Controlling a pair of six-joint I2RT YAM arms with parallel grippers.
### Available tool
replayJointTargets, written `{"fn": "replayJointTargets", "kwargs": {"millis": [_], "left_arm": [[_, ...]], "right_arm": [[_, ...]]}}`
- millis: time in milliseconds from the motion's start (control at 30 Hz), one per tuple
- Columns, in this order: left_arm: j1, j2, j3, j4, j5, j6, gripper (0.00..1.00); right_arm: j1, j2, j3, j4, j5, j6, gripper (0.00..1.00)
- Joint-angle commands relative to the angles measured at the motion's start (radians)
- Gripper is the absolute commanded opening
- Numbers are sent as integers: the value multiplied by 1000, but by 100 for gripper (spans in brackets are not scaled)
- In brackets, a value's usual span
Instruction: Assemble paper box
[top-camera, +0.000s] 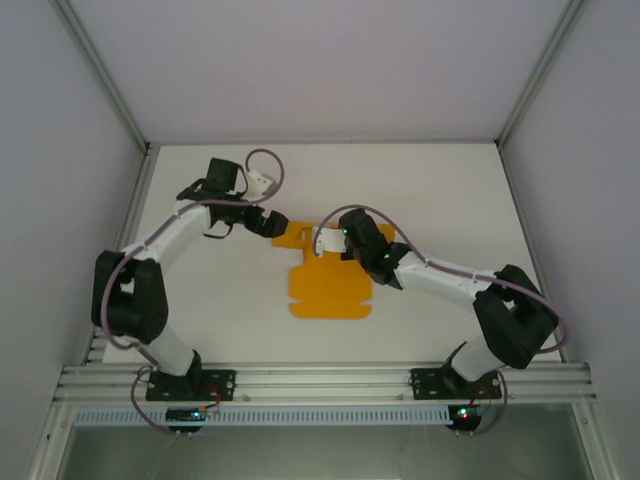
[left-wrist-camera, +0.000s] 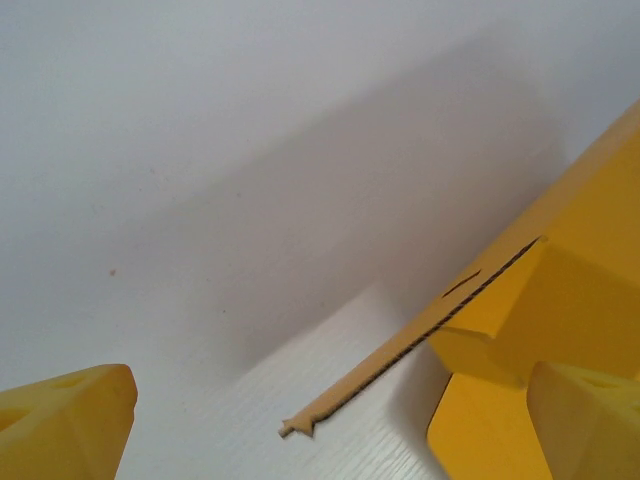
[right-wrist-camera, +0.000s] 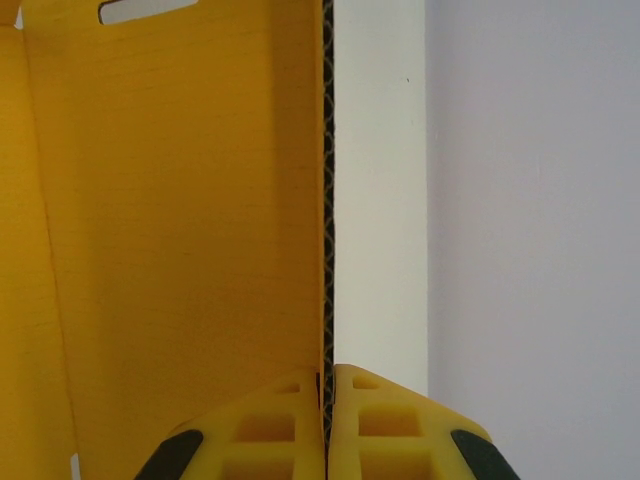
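Observation:
The paper box is a flat orange-yellow die-cut sheet lying mid-table, with its far end raised. My right gripper is at that far end. In the right wrist view it is shut on the thin corrugated edge of a standing panel. My left gripper sits at the sheet's far-left corner. Its yellow fingers stand wide apart, so it is open. A raised flap and its long edge strip run between them, touching neither pad that I can see.
The white table is boxed in by pale walls on the left, right and back. An aluminium rail carries both arm bases along the near edge. Bare table lies to the right of the sheet and behind it.

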Motion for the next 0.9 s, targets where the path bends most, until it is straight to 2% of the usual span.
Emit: {"fn": "replayJointTargets", "kwargs": {"millis": [0,33,100,167,267,300,467,633,867], "left_arm": [[9,76,90,-132,50,181,100],[11,102,112,-151,66,205,100],[11,154,162,-192,102,241,94],[8,188,202,-238,151,280,81],[11,199,211,-246,164,299,58],[11,197,207,-245,165,303,54],[11,203,196,-244,195,310,44],[11,222,202,-242,195,292,26],[9,225,194,-216,260,273,26]], "right_arm": [[-7,17,27,1,-33,-23,0],[-7,20,29,-3,-34,-24,0],[-9,28,35,-4,-36,-24,0],[-12,39,47,-17,-30,-23,0],[-15,52,55,-19,-23,-23,0],[-16,53,59,-19,-22,-23,0],[-17,56,63,-15,-22,-20,0],[-15,55,61,-1,-15,-13,0],[-10,52,51,21,7,6,0]]}}
